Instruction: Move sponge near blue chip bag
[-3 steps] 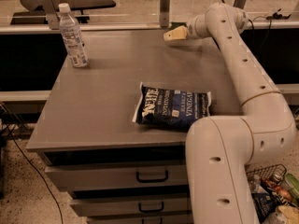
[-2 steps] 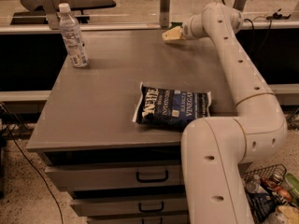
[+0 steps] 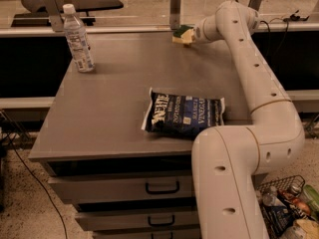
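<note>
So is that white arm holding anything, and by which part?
Seemingly the small green-topped yellow sponge, at the gripper above the grey table's far edge; where it is gripped is hidden.

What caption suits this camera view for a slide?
Gripper at sponge near far edge of table; blue chip bag nearer front; water bottle at left.

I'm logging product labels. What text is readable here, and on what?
"VINEGAR": on the blue chip bag, right end.
"KETTLE": same bag, left end, sideways.
Smaller print on the bag: too blurred to read.
Water bottle label: too small to read.
Sponge, at the gripper over the table far edge: no text.
</note>
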You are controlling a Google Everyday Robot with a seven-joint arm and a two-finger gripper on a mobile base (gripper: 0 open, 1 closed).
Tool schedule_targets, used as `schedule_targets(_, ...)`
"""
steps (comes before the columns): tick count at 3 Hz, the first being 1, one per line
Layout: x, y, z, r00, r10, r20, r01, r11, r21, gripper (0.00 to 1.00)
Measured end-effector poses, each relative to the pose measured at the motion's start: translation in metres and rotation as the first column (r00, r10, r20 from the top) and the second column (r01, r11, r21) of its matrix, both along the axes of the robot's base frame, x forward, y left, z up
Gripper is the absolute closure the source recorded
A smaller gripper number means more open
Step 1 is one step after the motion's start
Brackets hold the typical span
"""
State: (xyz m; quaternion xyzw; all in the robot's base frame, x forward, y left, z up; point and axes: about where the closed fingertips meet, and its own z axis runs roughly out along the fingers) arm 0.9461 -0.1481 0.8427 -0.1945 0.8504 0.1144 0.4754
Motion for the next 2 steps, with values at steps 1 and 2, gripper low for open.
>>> schedule_targets(1,-0.008,-0.008,0.015,1.0,0.0,0.002,0.0,1.0,-0.016,0.99)
schedule_targets(2,-0.016,-0.013,0.038,0.9995,0.019,0.027,-0.017,0.999,-0.048,1.0)
